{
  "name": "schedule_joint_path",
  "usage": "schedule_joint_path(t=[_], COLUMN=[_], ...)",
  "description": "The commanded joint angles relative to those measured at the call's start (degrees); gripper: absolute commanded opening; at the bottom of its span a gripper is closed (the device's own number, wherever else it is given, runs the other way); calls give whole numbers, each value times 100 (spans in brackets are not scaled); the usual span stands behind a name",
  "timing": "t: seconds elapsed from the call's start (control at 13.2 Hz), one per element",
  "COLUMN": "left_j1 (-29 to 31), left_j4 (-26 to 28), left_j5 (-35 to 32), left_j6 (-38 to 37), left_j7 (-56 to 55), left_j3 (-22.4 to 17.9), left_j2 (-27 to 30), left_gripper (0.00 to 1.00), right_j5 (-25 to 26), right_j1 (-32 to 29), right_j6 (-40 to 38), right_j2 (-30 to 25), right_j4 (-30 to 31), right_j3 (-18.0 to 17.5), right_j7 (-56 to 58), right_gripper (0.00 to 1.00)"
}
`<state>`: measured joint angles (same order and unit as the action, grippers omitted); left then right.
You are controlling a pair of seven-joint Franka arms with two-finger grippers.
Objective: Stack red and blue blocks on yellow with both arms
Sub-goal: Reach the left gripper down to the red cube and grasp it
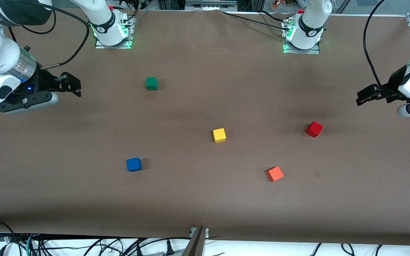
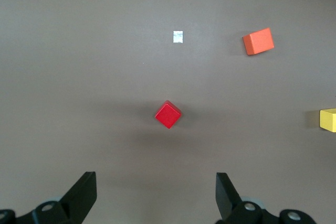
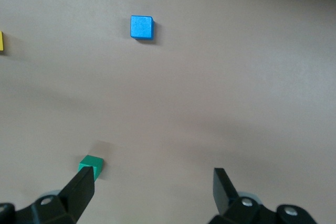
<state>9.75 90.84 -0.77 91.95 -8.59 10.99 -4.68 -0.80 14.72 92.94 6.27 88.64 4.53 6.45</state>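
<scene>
Front view: nothing stacked yet; red (image 1: 313,129) and blue (image 1: 133,164) sit apart from yellow (image 1: 219,135), left end effector (image 1: 365,96) and right end effector (image 1: 70,84) wide, empty.

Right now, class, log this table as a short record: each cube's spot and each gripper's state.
yellow cube: mid-table, nothing stacked on it
red cube: toward the left arm's end, alone
blue cube: toward the right arm's end, nearer the camera than yellow
orange cube: loose
green cube: loose
left gripper: open, empty
right gripper: open, empty
</scene>
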Motion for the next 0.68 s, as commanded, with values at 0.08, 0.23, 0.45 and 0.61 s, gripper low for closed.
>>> schedule_joint_path(t=[0.08,0.23,0.45,0.61], left_j1=[1,-51,-69,-139], left_j4=[100,187,503,985], left_j5=[60,51,112,121], left_j6=[60,235,489,1068], left_j7=[225,270,654,1488], left_j3=[-36,-36,17,52], left_j2=[90,2,-411,-498], left_gripper=[100,100,100,100], right_j5=[80,88,80,88], right_j1=[92,154,145,136], right_j6=[110,110,110,119], right_j2=[-109,-100,-100,-65], right_j4=[40,4,4,-4], right_j3=[-66,-67,-58,-49], right_j7=[58,58,49,49], right_gripper=[100,100,100,100])
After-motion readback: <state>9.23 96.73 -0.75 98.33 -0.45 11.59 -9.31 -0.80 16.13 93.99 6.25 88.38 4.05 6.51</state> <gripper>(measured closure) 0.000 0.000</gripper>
